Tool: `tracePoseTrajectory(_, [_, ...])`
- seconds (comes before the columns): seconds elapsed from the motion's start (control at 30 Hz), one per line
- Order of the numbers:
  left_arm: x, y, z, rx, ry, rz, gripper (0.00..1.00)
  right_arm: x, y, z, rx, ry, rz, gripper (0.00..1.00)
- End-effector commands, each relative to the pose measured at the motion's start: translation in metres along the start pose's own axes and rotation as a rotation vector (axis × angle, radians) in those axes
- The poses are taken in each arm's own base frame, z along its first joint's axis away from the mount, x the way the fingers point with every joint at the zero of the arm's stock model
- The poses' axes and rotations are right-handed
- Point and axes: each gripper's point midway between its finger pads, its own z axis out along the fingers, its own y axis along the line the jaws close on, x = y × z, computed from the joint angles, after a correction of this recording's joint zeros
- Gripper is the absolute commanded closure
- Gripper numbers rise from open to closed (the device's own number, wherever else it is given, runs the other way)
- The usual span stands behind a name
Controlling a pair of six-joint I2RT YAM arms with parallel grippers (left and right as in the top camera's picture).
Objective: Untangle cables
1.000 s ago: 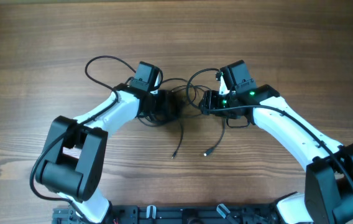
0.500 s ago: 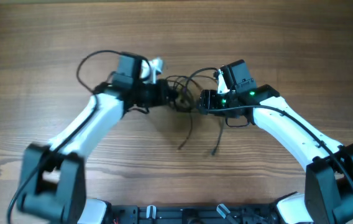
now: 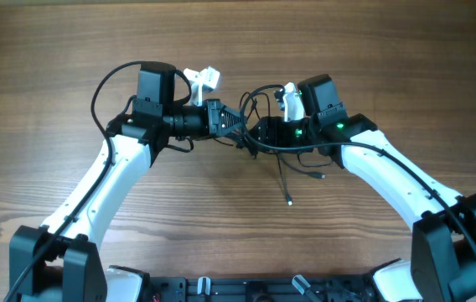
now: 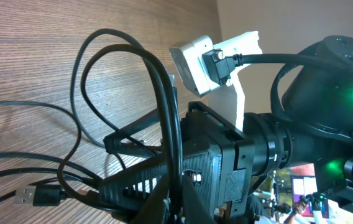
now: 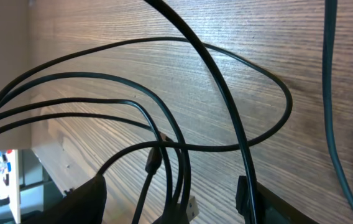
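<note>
Several thin black cables (image 3: 281, 172) hang in a tangle between my two grippers, lifted off the wooden table; one plug end (image 3: 290, 201) dangles lowest. My left gripper (image 3: 240, 127) points right and is shut on a cable strand, seen pinched between its jaws in the left wrist view (image 4: 175, 202). Cable loops (image 4: 158, 68) and a USB plug (image 4: 36, 196) show there. My right gripper (image 3: 259, 132) points left, facing the left one. In the right wrist view its fingers (image 5: 176, 211) stand apart with cables (image 5: 225, 99) and a plug (image 5: 192, 208) running between them.
The wooden table (image 3: 389, 50) lies under everything. The white camera mounts (image 3: 204, 78) of both wrists sit close together above the tangle. The thicker arm wire (image 3: 104, 84) loops off the left wrist.
My left arm has swung up and left and turned its gripper rightward, lifting the cables. The loose ends have been dragged right and upward. The right arm has moved a little left and up and turned its gripper.
</note>
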Motion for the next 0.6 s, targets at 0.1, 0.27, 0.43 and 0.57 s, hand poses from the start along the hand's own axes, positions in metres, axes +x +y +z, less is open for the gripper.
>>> tracePoseTrajectory(0.1, [-0.014, -0.022, -0.006, 0.064, -0.039, 0.071, 0.96, 0.011, 0.006, 0.003, -0.043, 0.056, 0.001, 0.31])
tracePoseTrajectory(0.27, [-0.021, -0.027, -0.007, 0.080, -0.066, 0.104, 0.96, 0.023, 0.031, -0.001, -0.183, 0.129, 0.001, 0.31])
tracePoseTrajectory(0.43, [-0.028, -0.030, -0.010, 0.090, -0.093, 0.129, 0.96, 0.028, 0.041, -0.003, -0.239, 0.168, 0.071, 0.33])
tracePoseTrajectory(0.57, [-0.051, -0.036, -0.027, 0.113, -0.179, 0.106, 0.96, 0.037, 0.058, -0.010, -0.333, 0.235, 0.134, 0.33])
